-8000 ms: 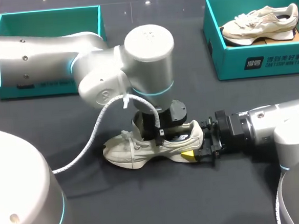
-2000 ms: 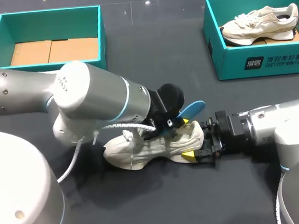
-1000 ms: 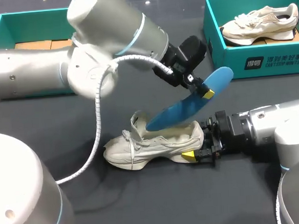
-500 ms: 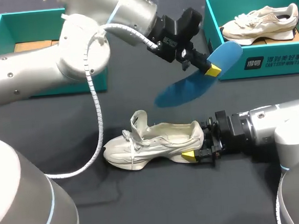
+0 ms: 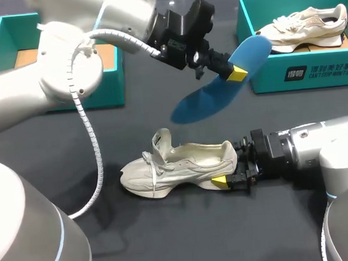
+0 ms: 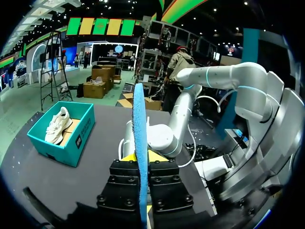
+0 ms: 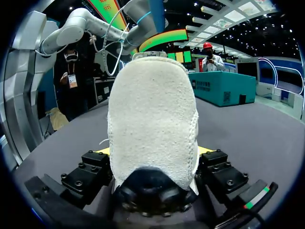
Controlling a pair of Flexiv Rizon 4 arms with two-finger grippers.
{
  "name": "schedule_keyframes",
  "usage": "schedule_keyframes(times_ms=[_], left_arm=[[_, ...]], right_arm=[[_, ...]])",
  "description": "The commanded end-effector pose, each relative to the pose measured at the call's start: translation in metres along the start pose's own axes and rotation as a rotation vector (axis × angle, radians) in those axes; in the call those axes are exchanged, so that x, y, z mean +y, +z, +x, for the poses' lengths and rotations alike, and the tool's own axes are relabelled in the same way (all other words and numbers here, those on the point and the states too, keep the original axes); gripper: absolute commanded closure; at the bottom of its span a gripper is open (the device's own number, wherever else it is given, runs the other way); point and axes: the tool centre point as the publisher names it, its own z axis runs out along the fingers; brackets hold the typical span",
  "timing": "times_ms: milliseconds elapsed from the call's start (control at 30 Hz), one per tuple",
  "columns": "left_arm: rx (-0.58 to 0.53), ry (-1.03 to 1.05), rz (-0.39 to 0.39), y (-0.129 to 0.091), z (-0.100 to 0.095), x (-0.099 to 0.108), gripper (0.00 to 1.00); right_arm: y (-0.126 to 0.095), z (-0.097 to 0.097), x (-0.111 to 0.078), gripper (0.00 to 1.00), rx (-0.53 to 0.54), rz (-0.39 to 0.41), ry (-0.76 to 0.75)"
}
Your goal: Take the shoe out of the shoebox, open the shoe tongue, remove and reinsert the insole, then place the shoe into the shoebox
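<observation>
My left jaws tight on the insole (image 5: 216,93), twelve o'clock of the shoe (image 5: 182,166); right jaws tight on its heel.

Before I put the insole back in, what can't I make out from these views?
- Shoe interior: the head view shows only part of it; the heel fills the right wrist view.
- Right hand: the heel covers its tips in its wrist view; the head view shows one yellow tip.
- Insole faces: edge-on in the left wrist view.
- Left box: partly behind the left arm, head view.
</observation>
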Motion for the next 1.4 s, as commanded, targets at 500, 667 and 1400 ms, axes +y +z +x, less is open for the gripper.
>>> schedule_keyframes(times_ms=[500, 667, 1400], left_arm=[[-0.009, 0.071, 0.279, -0.059, 0.04, -0.039, 1.0], [0.015, 0.051, 0.38, -0.092, 0.055, -0.046, 1.0], [-0.019, -0.057, 0.455, -0.16, 0.075, -0.054, 1.0]], right_arm=[[0.001, 0.002, -0.001, 1.0, -0.001, 0.005, 0.001], [0.001, 0.002, -0.001, 1.0, -0.001, 0.005, 0.001], [0.001, 0.002, -0.001, 1.0, -0.001, 0.005, 0.001]])
